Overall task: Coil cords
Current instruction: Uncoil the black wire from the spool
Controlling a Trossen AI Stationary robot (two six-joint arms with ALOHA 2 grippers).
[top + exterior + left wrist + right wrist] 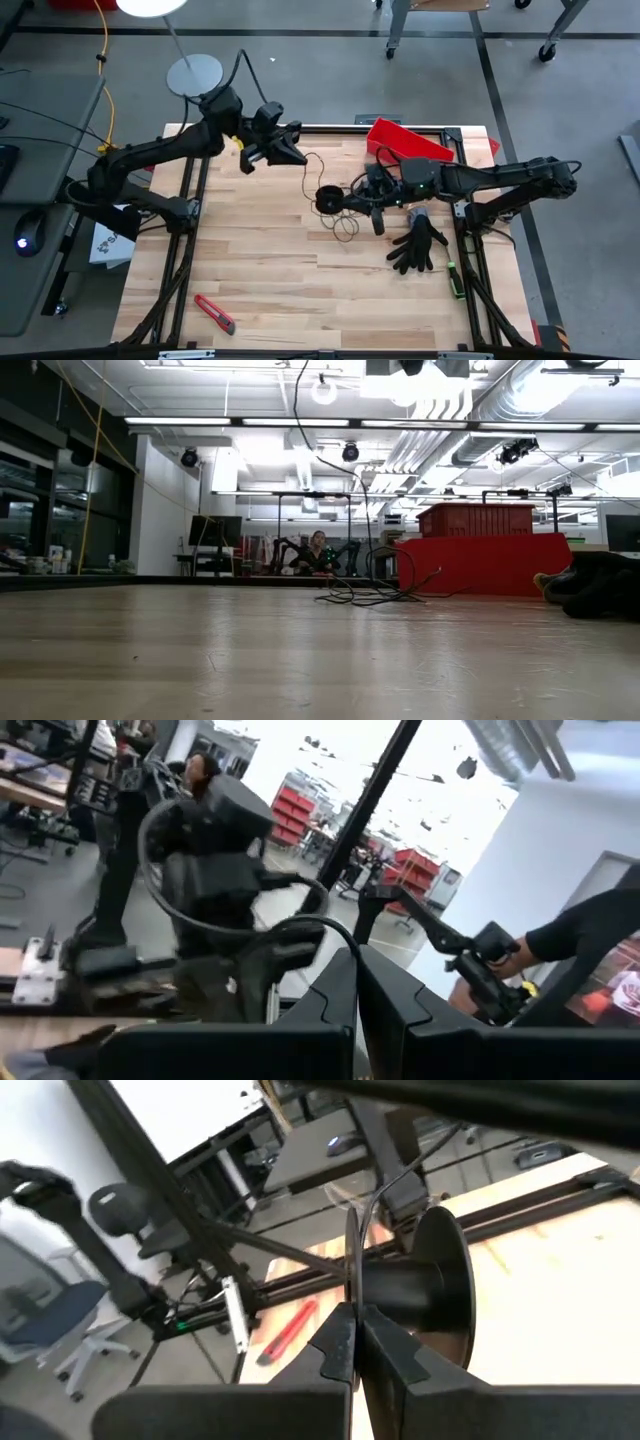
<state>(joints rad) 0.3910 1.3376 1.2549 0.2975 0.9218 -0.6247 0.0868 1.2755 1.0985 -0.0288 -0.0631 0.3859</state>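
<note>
No readable text, labels, nos. or brand marks in any view. Closest candidate: a white sheet w/ dark print at left edge of the overhead pic, below the left arm, possibly a logo or lettering but too small to make out. Red bins in the table-level view, right of centre, show no legible markings either.

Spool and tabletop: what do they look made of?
Spool: probably plastic, smooth black, with a dull sheen on its flanges. Tabletop: wood, pale and matte; plank seams and grain show, likely butcher-block style.
</note>
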